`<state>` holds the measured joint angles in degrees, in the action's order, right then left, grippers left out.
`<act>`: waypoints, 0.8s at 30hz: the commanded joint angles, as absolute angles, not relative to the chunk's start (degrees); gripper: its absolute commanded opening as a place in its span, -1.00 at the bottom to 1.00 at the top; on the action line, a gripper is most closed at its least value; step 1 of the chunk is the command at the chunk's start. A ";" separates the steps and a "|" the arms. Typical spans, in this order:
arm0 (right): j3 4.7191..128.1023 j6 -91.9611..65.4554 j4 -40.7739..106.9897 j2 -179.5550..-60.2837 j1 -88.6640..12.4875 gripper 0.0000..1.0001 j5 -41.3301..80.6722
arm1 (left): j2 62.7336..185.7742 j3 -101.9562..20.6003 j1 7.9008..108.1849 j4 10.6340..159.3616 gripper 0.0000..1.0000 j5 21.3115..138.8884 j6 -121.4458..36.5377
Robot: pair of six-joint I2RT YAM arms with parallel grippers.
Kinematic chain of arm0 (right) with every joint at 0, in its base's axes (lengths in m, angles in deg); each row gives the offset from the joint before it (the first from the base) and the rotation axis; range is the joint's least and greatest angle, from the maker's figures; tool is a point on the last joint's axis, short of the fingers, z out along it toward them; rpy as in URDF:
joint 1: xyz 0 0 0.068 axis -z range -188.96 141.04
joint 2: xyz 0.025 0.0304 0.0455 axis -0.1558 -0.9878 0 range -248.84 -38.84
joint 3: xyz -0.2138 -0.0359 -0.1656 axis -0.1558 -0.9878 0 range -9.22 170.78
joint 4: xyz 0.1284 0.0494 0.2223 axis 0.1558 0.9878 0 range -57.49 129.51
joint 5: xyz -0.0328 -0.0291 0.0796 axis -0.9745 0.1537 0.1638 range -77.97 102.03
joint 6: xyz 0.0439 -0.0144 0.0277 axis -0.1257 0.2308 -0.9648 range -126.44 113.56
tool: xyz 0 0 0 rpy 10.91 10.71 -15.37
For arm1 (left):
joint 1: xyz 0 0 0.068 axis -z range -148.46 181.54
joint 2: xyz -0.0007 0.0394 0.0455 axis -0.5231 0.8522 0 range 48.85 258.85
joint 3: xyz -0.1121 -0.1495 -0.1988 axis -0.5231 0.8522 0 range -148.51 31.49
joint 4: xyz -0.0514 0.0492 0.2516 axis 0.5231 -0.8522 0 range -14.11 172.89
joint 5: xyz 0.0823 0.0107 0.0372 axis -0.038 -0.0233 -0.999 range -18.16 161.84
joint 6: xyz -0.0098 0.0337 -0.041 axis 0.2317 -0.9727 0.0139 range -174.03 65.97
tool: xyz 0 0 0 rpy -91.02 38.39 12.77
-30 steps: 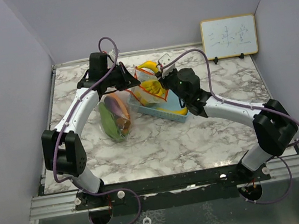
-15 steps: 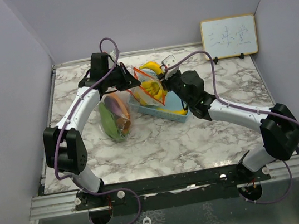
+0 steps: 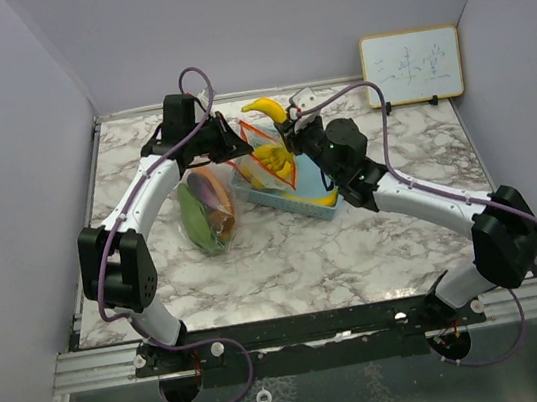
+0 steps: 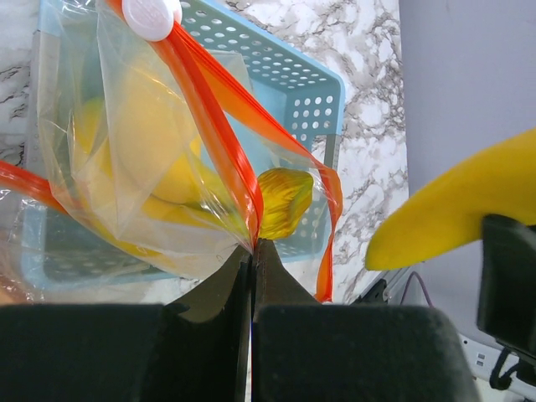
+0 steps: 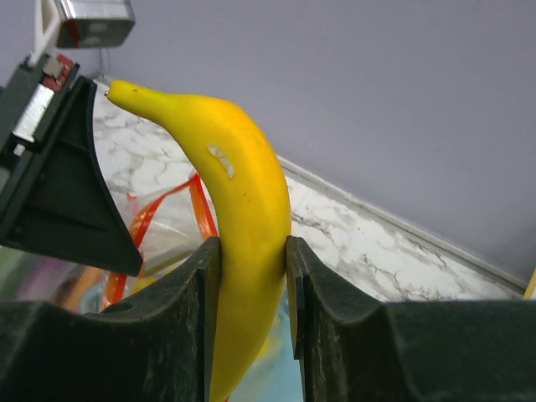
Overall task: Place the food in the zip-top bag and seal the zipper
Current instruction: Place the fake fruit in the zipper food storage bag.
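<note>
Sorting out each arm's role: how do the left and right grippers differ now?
The left gripper pinches the thin orange zipper edge of the zip-top bag, fingers almost touching. The right gripper clamps the thick yellow banana, fingers apart around it. The left's bag sits open over the blue basket, while the right's banana is in the air, outside the bag. Both are shut on something.

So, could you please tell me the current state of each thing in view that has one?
Zip-top bag: unsealed, mouth open, rim pinched.
White slider: sits where the orange tracks meet.
Banana: gripped, lifted, outside the bag.
Left gripper: shut on the bag's rim.
Right gripper: shut on the banana.
Blue basket: upright, holds yellow food.
</note>
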<state>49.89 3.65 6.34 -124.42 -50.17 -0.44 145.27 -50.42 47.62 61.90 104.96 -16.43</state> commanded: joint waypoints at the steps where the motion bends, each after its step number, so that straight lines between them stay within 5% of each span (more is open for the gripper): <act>1: 52.90 1.16 4.84 -125.48 -51.24 -0.36 1.32 | 145.70 -52.57 47.25 63.31 -1.00 106.38 -16.55; 18: 45.80 4.16 0.18 -129.80 -53.08 -0.32 -6.63 | 145.70 -52.57 47.27 62.82 -1.00 106.56 -17.05; 24: 44.46 2.89 5.87 -126.49 -53.17 0.10 -3.36 | 145.70 -53.03 47.25 62.80 -1.00 106.55 -17.12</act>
<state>45.47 3.10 2.82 -129.84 -52.80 -3.65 145.42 -50.59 47.62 61.81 105.03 -16.47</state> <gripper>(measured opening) 0.453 0.012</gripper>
